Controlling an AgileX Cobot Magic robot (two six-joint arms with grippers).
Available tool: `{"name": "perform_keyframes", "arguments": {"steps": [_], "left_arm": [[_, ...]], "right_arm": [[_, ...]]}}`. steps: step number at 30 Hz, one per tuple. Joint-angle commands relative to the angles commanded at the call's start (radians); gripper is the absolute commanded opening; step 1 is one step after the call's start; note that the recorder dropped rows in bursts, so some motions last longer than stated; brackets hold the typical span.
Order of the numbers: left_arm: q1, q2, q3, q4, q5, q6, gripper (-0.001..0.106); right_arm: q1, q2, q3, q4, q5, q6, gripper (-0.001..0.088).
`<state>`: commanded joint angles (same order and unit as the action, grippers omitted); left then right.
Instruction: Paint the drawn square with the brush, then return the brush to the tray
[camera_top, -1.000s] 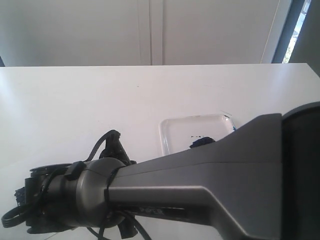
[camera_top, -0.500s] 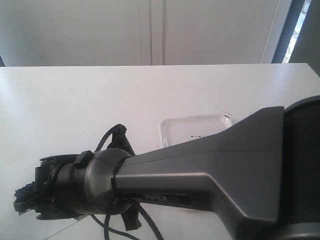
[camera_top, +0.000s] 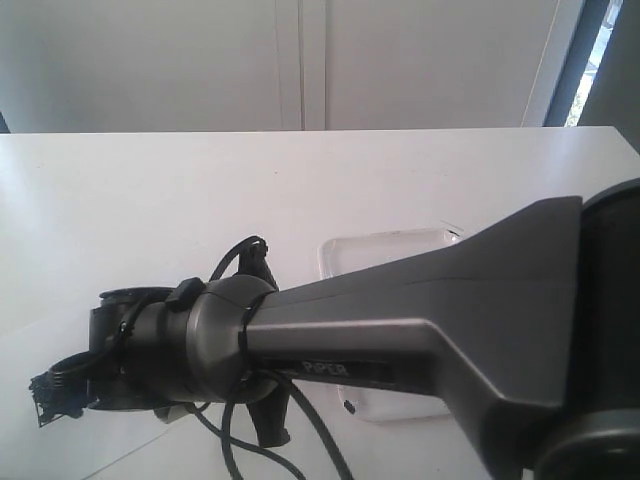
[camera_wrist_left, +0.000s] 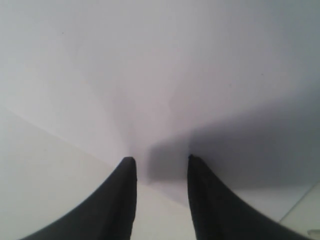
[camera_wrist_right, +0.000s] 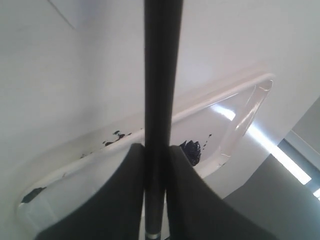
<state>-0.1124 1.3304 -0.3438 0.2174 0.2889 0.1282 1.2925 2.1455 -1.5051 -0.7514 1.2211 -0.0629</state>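
A: Right gripper clamps the brush by its black handle!
B: And the left gripper?
A: Jaws apart, gripping nothing, above a white surface. Beyond the brush lies the tray, navy smears inside.

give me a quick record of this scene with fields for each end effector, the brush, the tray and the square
left end effector: open, empty, over a bare white surface
right end effector: shut on the brush
brush: black handle runs straight between the fingers; bristles not seen
tray: glossy clear, just beyond the right end effector
paint puddle: dark navy, inside the tray near its rim, small smears nearby
drawn square: not in view
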Motion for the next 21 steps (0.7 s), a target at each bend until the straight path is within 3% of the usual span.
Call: {"name": "perform_keyframes", "arguments": {"steps": [21], "left_arm": [[0.0, 0.0, 0.0, -0.004, -0.004, 0.0, 0.041]], "right_arm": [[0.046, -0.004, 0.005, 0.061, 0.0, -0.004, 0.0]]}}
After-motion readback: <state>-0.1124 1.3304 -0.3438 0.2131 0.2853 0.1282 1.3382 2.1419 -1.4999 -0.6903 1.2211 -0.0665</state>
